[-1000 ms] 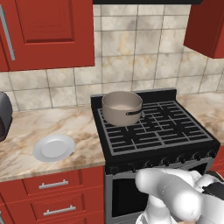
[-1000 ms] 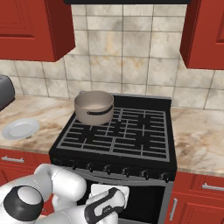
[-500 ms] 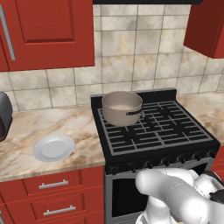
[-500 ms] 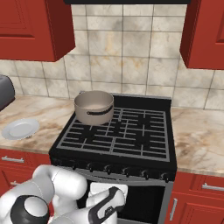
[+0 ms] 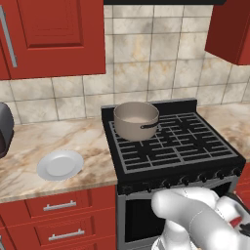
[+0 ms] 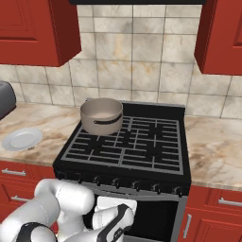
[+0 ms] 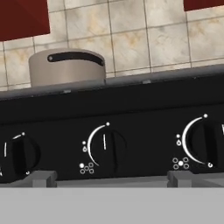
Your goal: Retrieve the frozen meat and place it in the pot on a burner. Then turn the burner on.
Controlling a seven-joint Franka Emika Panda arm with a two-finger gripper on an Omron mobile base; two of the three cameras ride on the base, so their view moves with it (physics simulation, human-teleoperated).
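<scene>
Pot (image 5: 136, 119): stood on far-left burner (image 6: 101, 133), no meat inside.
Gripper (image 7: 111, 177): open, empty, facing stove knobs (image 7: 108, 150).
Risk: turning a knob now would heat an empty pot.

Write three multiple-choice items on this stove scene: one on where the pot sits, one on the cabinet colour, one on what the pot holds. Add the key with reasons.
1. Where does the pot stand?
A. on the back left burner of the stove
B. on the counter by the plate
C. on the front right burner

2. What colour are the cabinets?
A. white
B. red
C. grey

3. What is inside the pot?
A. a slab of meat
B. water
C. nothing that shows

Key: 1 A, it rests on the grate at the stove's back left corner. 2 B, the doors above and the drawers below are red. 3 C, the left base view shows a bare pale inside. The plate on the counter is bare too.
</scene>
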